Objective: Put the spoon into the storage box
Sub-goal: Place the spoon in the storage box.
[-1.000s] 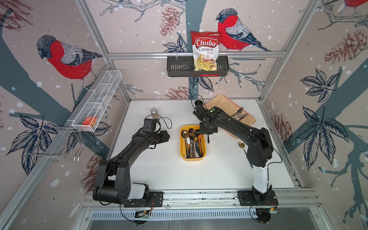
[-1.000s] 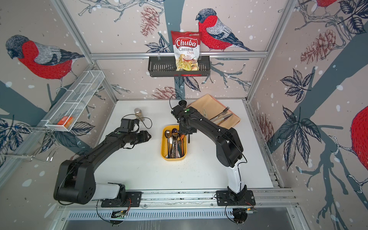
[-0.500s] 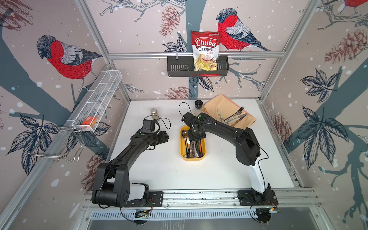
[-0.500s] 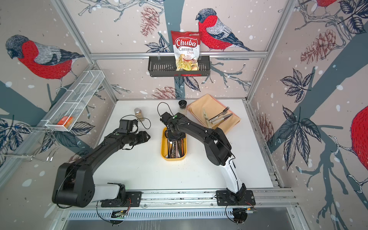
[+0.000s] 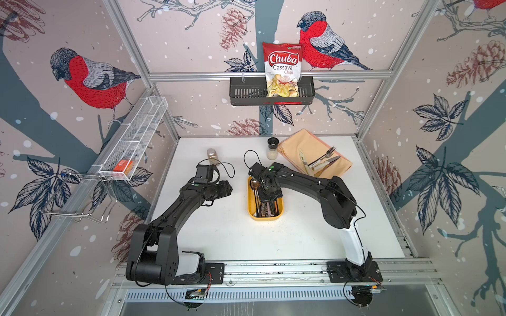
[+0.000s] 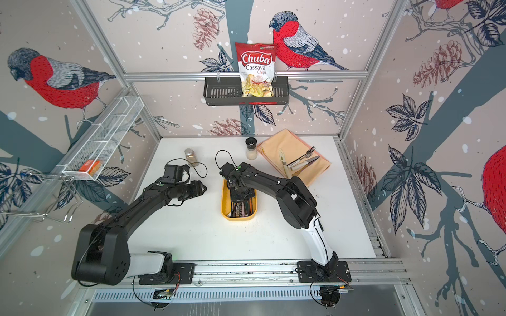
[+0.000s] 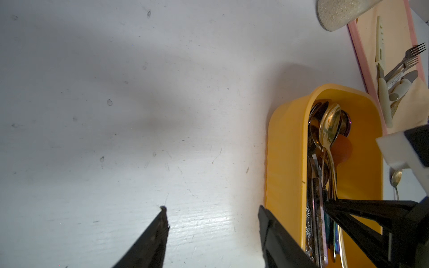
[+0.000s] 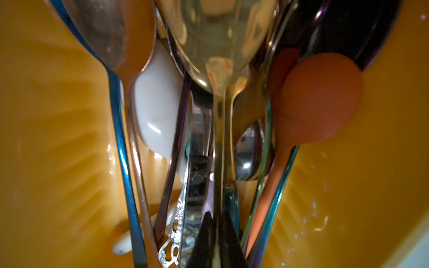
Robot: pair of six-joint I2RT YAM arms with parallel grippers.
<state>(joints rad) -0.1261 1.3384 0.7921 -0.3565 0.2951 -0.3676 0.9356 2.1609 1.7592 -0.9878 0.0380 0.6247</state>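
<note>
Plainly, the white tabletop point(image 5: 219, 238) gives the yellow storage box point(image 5: 250, 202) nothing to hold it. The box stands loose in the middle, so any sideways drag from inside could, I judge, slide or turn it. The right pincer point(image 7: 327, 204) reaches down into the box, its 2 jaws narrow and clamped on the handle of the gold spoon point(image 7: 329, 125). The spoon's bowl lies on top of the heap of other spoons at the far end. The left pincer point(image 7: 212, 208) hangs wide and empty over bare tabletop just beside the box, not touching it, so it braces nothing. The gold spoon is thus inside the box but not let go, and a lift with the jaws shut would carry it back out. In the right wrist view the handles are packed close around the fingertips point(image 8: 205, 241). Spreading the jaws may therefore shove or catch a neighbour, such as the orange spoon point(image 8: 318, 99) or the white ceramic spoon point(image 8: 157, 111). Riding high on the pile, the gold spoon may also roll aside when freed. 1 small spoon point(image 7: 396, 177) lies outside on the tabletop, beside the box.
</note>
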